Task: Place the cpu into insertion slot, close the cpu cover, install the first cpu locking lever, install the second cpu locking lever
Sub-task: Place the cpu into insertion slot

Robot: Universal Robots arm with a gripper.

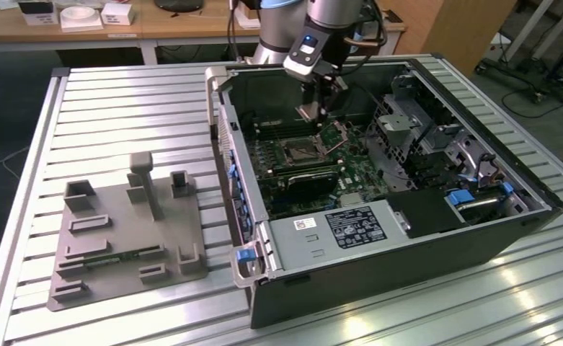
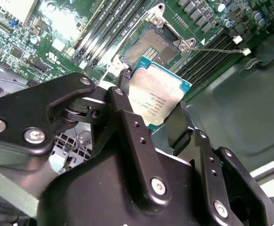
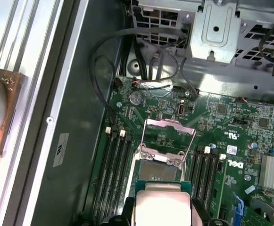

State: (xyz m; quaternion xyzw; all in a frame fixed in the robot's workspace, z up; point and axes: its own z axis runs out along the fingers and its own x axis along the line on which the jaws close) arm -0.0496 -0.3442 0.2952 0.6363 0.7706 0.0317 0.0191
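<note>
The end effector [image 2: 152, 101] is clenching the cpu [image 2: 159, 94] by two opposite edges, holding it just above the open socket [image 3: 158, 173] in both wrist views. The cover [image 3: 169, 124] is standing raised beyond the socket, seemingly tilted back. In the exterior view this is happening at upper middle of the frame, inside the case [image 1: 406, 259] lying on the desk [image 1: 117, 101].

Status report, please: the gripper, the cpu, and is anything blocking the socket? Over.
Gripper shut on cpu, hovering above open socket. Cpu cover raised, socket uncovered. Nothing seen in the way.
</note>
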